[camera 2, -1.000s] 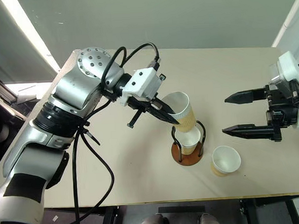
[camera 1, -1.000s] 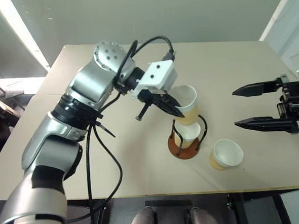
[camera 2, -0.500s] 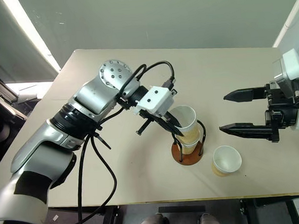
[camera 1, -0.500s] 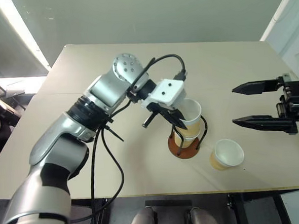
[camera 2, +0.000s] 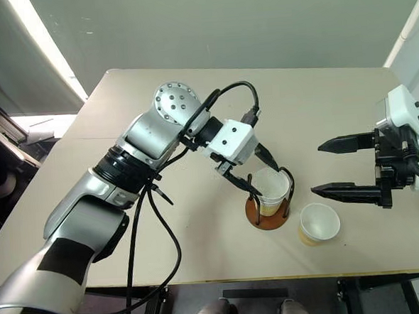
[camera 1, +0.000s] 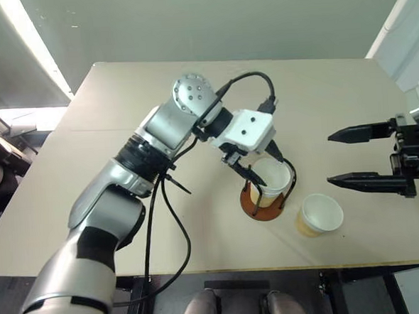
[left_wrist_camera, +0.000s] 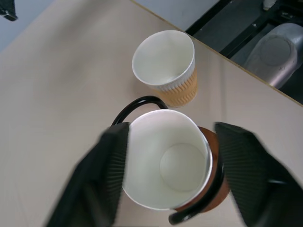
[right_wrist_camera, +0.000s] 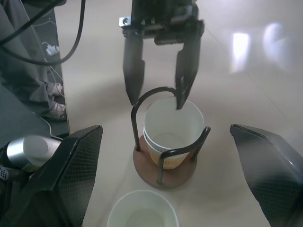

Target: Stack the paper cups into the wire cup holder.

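Tan loose cup (camera 2: 318, 223) stands upright just beside right gripper (camera 2: 326, 167), jaws released; left gripper (camera 1: 262, 165) released over wire cup holder (camera 1: 263, 203).

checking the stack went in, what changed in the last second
The left hand lowered its paper cup into the wire cup holder, nesting it in the cup already there, then opened and let go. The right hand stayed open; the third cup stayed on the table.

table: beige top (camera 1: 122, 119) lying under the tool | wall: grey-green (camera 1: 208, 22) standing beyond it | light: bright strip (camera 1: 32, 47) glowing off its left side
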You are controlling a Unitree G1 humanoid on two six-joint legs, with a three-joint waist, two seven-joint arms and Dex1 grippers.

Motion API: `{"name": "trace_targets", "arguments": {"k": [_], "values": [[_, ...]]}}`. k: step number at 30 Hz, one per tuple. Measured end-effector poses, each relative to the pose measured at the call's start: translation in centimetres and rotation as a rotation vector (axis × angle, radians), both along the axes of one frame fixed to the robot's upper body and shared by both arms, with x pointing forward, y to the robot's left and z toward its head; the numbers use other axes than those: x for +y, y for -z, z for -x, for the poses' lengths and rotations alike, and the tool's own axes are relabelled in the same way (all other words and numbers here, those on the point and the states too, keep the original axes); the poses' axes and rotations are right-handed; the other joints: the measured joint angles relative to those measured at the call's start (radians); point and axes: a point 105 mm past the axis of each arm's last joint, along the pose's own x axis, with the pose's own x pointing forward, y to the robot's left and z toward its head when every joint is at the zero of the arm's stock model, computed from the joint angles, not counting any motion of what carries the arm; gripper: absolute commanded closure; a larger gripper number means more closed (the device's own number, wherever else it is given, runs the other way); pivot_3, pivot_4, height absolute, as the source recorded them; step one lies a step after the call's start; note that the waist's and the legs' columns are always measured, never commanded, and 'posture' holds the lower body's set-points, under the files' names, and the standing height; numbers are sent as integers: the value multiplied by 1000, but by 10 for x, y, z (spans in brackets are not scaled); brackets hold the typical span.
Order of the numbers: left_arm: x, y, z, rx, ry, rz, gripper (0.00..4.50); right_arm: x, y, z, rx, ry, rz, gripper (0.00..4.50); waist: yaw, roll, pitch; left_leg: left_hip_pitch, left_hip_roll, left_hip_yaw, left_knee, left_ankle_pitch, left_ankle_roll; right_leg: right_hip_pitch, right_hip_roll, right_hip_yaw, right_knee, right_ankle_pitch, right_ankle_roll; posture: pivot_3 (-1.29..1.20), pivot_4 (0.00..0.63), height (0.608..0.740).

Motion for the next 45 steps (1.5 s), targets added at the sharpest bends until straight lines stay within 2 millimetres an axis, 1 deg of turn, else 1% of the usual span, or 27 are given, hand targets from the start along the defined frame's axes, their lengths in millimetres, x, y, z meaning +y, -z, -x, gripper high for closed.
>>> {"name": "trace_targets", "arguments": {"k": [1, 3, 7, 8, 11, 13, 15, 17, 19, 22, 24, 29, 34, 37, 40, 44, 45], "values": [[2, -1, -1, -1, -7, 6, 15, 0, 0, 0, 3, 0, 6, 0, 0, 0, 0, 0, 0, 0, 0, 0, 0, 0, 0, 0, 0, 0, 0, 0, 150, 740], [4, -7, -3, -6, -19, 31, 15, -1, 1, 2, 11, -2, 22, 0, 1, 0, 0, -1, 0, 0, 0, 0, 0, 0, 0, 0, 0, 0, 0, 0, 150, 740], [17, -30, -7, 35, -90, 133, 15, 3, 7, 13, 65, -19, 82, 0, 1, 1, 0, -2, 0, 0, 0, -1, 0, -1, 0, 0, 0, 0, 0, 0, 150, 740], [22, -37, -7, 70, -112, 172, 15, 8, 9, 19, 92, -44, 95, 0, 0, 1, 0, -2, 0, 1, -1, -1, 0, -1, 0, 0, 0, 0, 0, 0, 150, 740], [33, -46, -5, 173, -153, 250, 15, 20, 14, 32, 110, -102, 152, 0, 0, 2, 0, -2, 0, 0, -1, -1, 0, -1, 0, 0, -1, 0, 0, 0, 150, 740], [42, -46, -4, 242, -183, 285, 15, 23, 19, 36, 113, -118, 188, 0, 0, 1, 0, -2, 0, 0, 1, -1, 0, -1, 0, 0, -1, 0, 0, 0, 150, 740], [48, -46, -2, 309, -198, 313, 15, 21, 28, 36, 132, -104, 224, 0, 1, 1, 0, -2, -1, 0, 2, 0, 1, -1, 0, 0, -1, 1, 1, 0, 150, 740], [57, -43, 6, 362, -204, 312, 15, 21, 39, 34, 143, -93, 290, 0, -1, 2, 0, -1, -1, 0, 1, 0, 1, -1, 0, 1, 0, 1, 1, 0, 150, 740], [71, -35, 12, 365, -234, 287, 15, 22, 54, 31, 146, -97, 360, 0, -3, 2, -1, 0, 0, 0, 1, 0, 1, -1, 0, 1, 0, 1, 1, 0, 150, 740], [86, -22, 11, 380, -296, 258, 15, 18, 72, 24, 139, -95, 434, 0, -7, 2, -1, 1, 0, 0, 1, 0, 1, -1, 0, 1, 0, 1, 1, 0, 150, 740], [90, -21, 12, 382, -315, 255, 15, 14, 80, 19, 132, -91, 468, 0, -3, 2, -1, 0, -1, 0, 2, 1, 3, -1, 0, 1, -1, 1, 2, 0, 150, 740], [95, -30, 16, 347, -335, 270, 15, 3, 92, 10, 128, -92, 520, 0, -3, 2, -1, 0, -3, 0, 2, 1, 4, 0, -2, 1, -1, 1, 2, 0, 150, 740], [97, -23, 19, 363, -357, 254, 15, -4, 105, 11, 144, -122, 571, 0, -5, 2, -1, 0, -2, 0, 1, 1, 4, 0, -1, 1, -1, 1, 2, 0, 150, 740], [97, -26, 20, 353, -363, 263, 15, -3, 110, 14, 153, -144, 584, 0, -5, 2, -1, 0, -2, 0, 1, 1, 4, 0, -1, 1, -1, 1, 2, 0, 150, 740], [99, -28, 20, 347, -369, 273, 0, 0, 112, 15, 134, -162, 594, 567, -6, 2, -1, 0, -2, 0, 1, 1, 4, 0, -1, 1, -1, 1, 2, 0, 150, 740], [100, -28, 20, 341, -374, 270, 0, 10, 122, 21, 111, -213, 603, 1953, -6, 2, -1, 0, -2, 0, 1, 1, 4, 0, -2, 1, -1, 1, 2, 0, 150, 740], [100, -28, 19, 338, -375, 269, 0, 12, 124, 22, 102, -220, 607, 2364, -6, 2, -1, 0, -2, 0, 1, 1, 4, 0, -2, 1, -1, 1, 2, 0, 150, 740]]}}
